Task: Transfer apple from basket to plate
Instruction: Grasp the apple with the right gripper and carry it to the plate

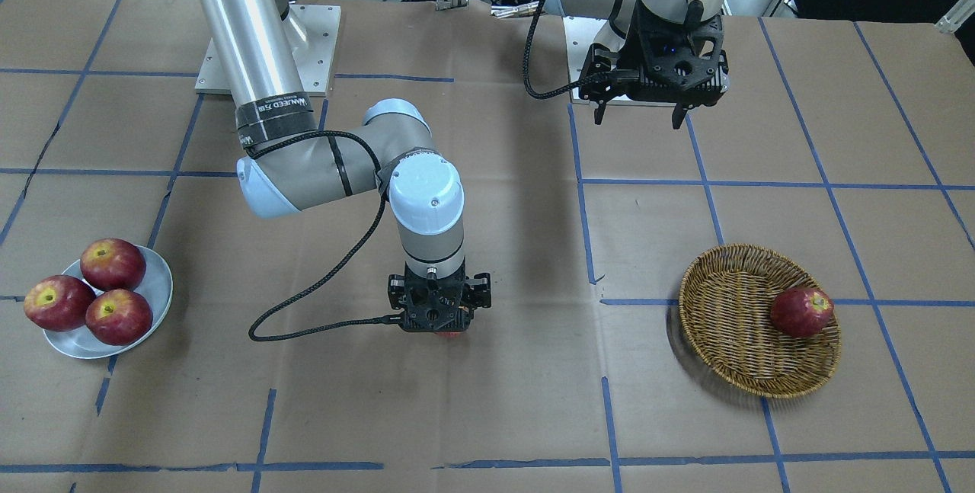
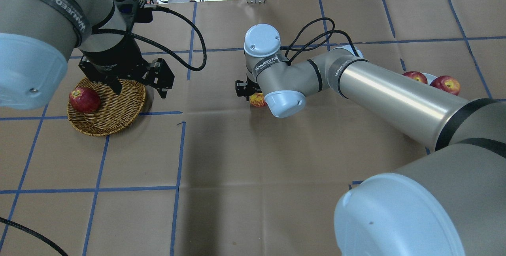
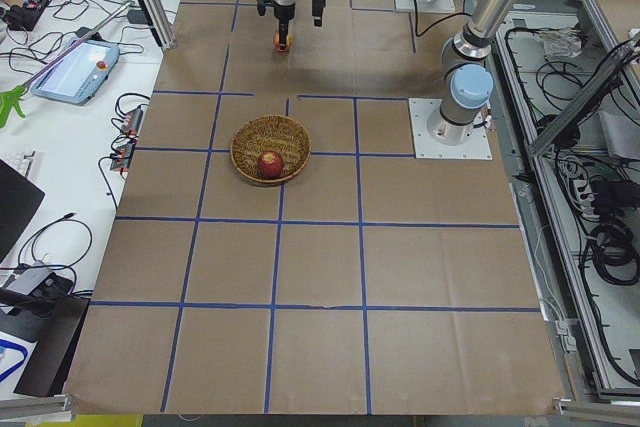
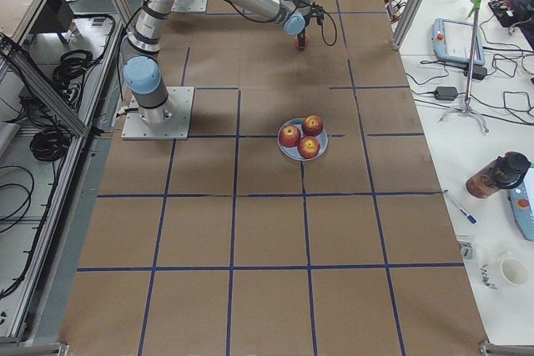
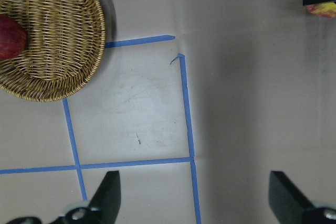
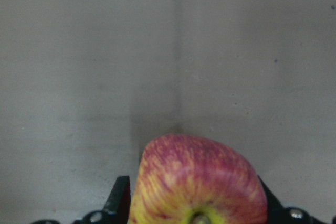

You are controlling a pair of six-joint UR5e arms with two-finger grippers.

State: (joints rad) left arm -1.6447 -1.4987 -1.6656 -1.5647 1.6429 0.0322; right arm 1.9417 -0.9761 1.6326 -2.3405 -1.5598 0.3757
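Observation:
The streaky orange-red apple (image 6: 199, 182) with a yellow patch sits between the fingers of my right gripper (image 1: 445, 329), which is starting to close on it at mid-table, low over the paper. It also shows in the overhead view (image 2: 257, 99). The wicker basket (image 1: 731, 325) holds one dark red apple (image 1: 801, 312). My left gripper (image 1: 637, 118) is open and empty, raised beside the basket (image 2: 114, 113). The silver-grey plate (image 1: 156, 280) holds three glossy red apples, well away from my right gripper.
The table is covered in brown paper with a grid of blue tape lines. The right arm's forearm (image 2: 379, 93) stretches across the table towards the plate side. A black cable (image 1: 320, 287) loops from the right wrist.

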